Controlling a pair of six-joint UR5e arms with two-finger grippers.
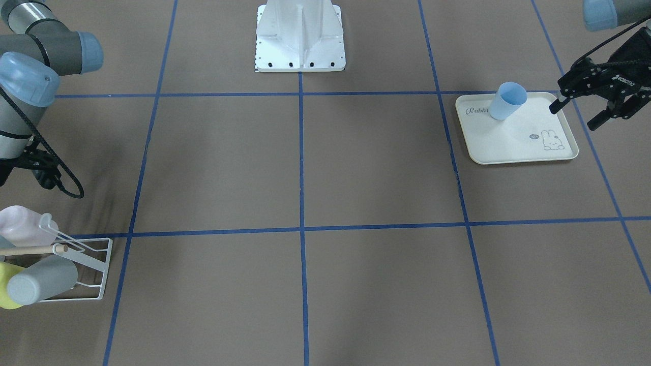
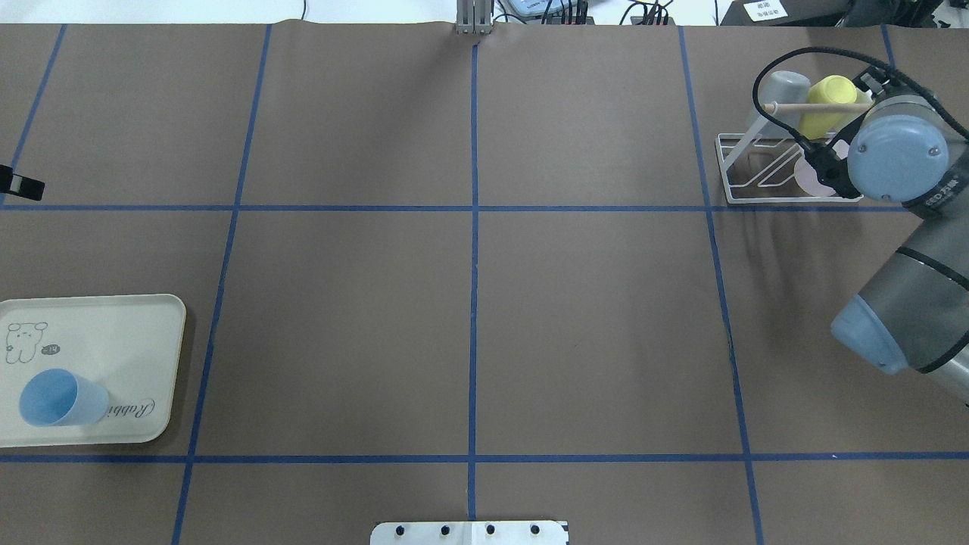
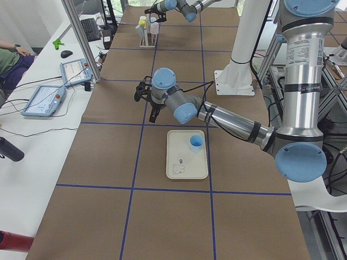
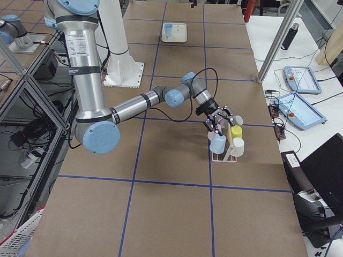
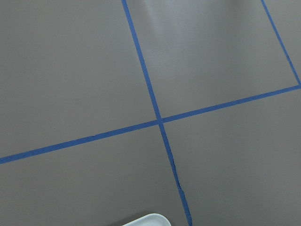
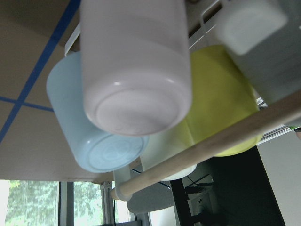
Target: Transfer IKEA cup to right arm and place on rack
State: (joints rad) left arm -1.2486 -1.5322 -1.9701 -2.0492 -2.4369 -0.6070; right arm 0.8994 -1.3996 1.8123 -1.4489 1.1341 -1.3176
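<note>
Left gripper hangs in the air near the cream tray, not touching it. Its two black fingers are spread wide with nothing between them. On the tray stands the blue cup, upright with its open mouth on top. It is at the end of the tray closest to the robot, next to some curly writing. A little rabbit drawing sits at the other end of the tray. The brown table in the middle has blue tape lines that make big squares. Far over on the right side is the white wire rack, well apart from the blue cup. A grey cup, a yellow cup and a pink cup hang on it, and a wooden stick runs across it. The right gripper is right at the rack, close to the pink cup. Its fingers are spread.
</note>
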